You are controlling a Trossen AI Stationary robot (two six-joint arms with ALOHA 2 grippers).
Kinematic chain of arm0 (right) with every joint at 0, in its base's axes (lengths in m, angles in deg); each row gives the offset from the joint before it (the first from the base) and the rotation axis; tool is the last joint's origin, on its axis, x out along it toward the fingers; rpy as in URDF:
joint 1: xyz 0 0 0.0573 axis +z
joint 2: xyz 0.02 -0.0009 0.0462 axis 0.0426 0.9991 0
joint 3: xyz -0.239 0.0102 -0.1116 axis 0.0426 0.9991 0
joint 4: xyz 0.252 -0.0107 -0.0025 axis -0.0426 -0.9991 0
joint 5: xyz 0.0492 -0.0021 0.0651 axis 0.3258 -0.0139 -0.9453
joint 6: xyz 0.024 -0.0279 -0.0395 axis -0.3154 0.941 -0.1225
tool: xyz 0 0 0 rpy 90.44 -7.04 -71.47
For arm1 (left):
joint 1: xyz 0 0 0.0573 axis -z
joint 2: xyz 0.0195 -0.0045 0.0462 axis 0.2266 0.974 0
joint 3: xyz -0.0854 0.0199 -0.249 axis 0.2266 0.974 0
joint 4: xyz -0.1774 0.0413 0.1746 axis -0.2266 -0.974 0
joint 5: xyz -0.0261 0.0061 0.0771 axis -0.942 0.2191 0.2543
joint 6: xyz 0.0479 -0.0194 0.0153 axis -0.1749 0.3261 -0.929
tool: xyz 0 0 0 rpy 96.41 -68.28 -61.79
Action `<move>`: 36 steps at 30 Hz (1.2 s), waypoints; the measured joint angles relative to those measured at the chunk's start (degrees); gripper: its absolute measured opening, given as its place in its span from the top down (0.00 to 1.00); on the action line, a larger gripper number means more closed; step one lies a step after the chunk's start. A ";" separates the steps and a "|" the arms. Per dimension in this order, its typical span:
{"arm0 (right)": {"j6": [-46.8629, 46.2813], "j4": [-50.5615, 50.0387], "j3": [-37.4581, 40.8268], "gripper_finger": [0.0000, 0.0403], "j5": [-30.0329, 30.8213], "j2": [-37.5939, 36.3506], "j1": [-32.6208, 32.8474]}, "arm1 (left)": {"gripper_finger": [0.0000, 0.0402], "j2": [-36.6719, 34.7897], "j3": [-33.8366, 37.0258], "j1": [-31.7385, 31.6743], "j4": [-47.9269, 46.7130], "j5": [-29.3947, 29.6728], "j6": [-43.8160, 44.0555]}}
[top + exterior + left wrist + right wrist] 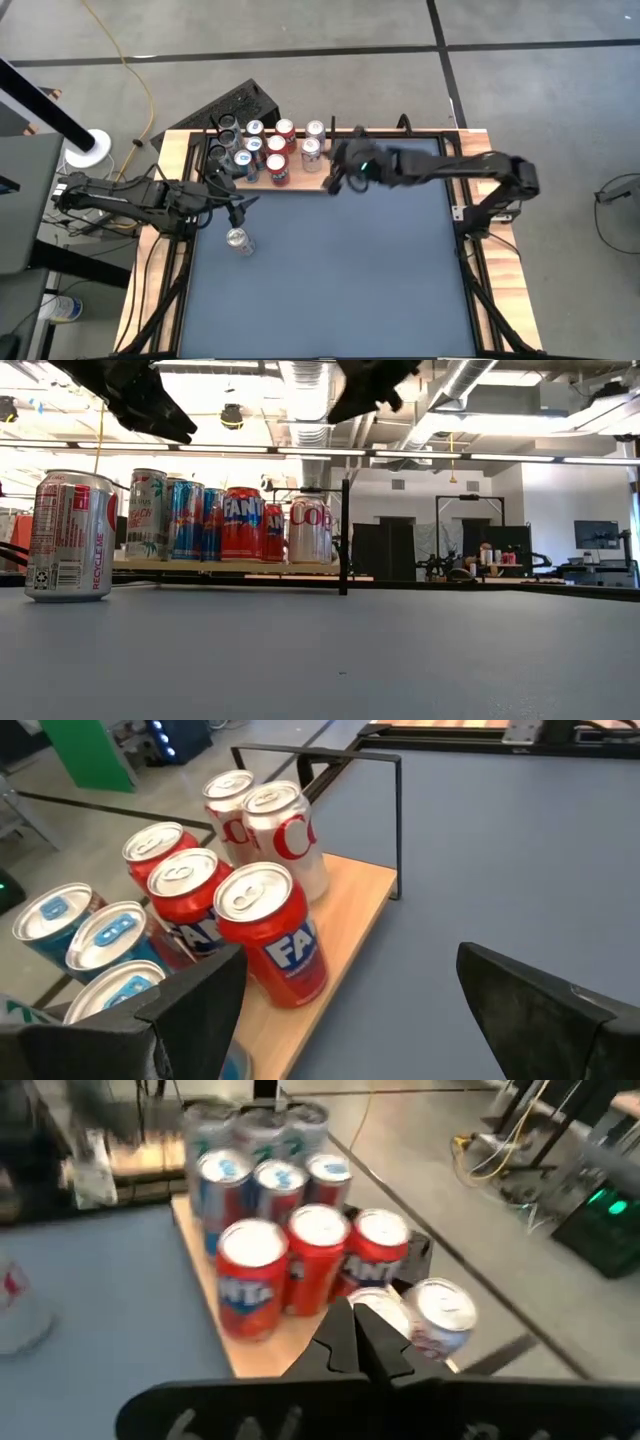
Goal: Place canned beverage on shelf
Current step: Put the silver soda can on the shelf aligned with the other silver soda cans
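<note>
The shelf (262,180) is a light wood board with black posts at the table's far edge; several cans stand upright on it (270,930) (250,1275). One silver canned beverage (238,240) stands upright by itself on the blue tabletop, near the left (70,535). My left gripper (238,205) hovers open between that can and the shelf, and its fingers (345,1010) hold nothing. My right gripper (333,182) is shut (358,1335), raised above the shelf's right end and clear of the cans.
A black case (240,105) lies beyond the table's far edge, behind the shelf. Wooden strips (500,250) edge the table. A thin black post (345,530) stands at the shelf's right end. Blue tabletop (350,270) spreads toward the near edge and the right.
</note>
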 joint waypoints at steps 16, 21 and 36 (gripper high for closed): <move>1.26 -0.89 2.74 1.00 -24.98 -5.79 -15.57 | 0.13 0.21 -1.37 0.93 -3.76 -11.76 8.87; 2.08 1.01 8.32 1.00 -24.63 -11.77 -12.44 | 0.13 0.00 -3.41 6.32 -7.27 -21.77 14.33; -0.25 14.66 27.49 1.00 -24.45 -22.27 -7.33 | 0.13 3.22 -5.22 16.57 -25.27 -13.16 46.57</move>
